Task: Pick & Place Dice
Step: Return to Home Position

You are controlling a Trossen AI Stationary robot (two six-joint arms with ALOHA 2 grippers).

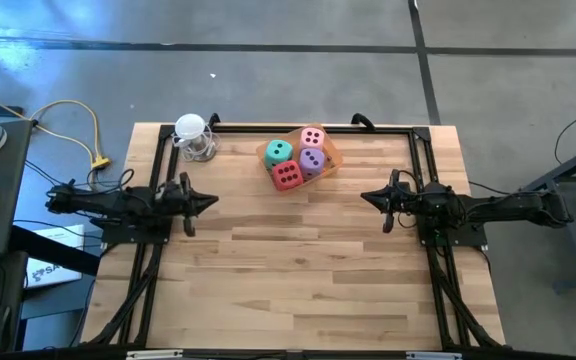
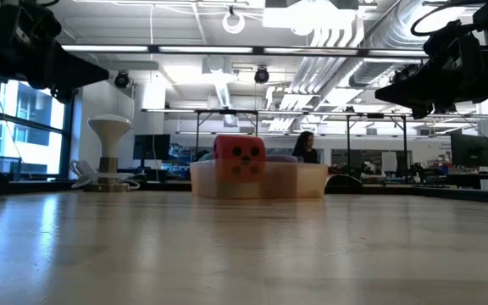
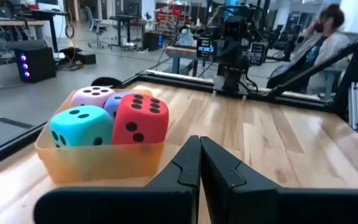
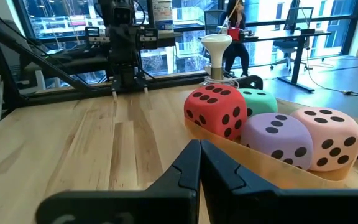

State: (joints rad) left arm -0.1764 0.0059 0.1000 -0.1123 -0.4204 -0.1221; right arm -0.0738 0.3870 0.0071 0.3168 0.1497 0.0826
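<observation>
- A pale wooden bench (image 1: 298, 280) seen from above, with one dark robot arm along its left edge and one along its right.
- An orange see-through bin (image 3: 98, 158) sits at the far middle of the bench and holds all four dice, packed close together.
- Inside the bin, the pink die (image 1: 313, 137) is at the far right and the teal die (image 1: 280, 151) at the far left.
- The purple die (image 1: 312, 159) is just nearer than the pink one, and the red die (image 1: 287, 176) is nearest of all, toward the left.
- The left gripper (image 1: 212, 201) hovers over the left side of the bench, pointing right. Its fingers are pressed together and hold nothing.
- The right gripper (image 1: 365, 197) hovers over the right side, pointing left. Its fingers are likewise pressed together and hold nothing.
- The two grippers face each other across bare wood. The bin of dice lies between them and farther back, well apart from both.
- A white-topped clear object (image 1: 192, 135) stands at the far left of the bench, left of the bin.
- A seated person (image 3: 322, 37) shows in the room beyond the bench.
</observation>
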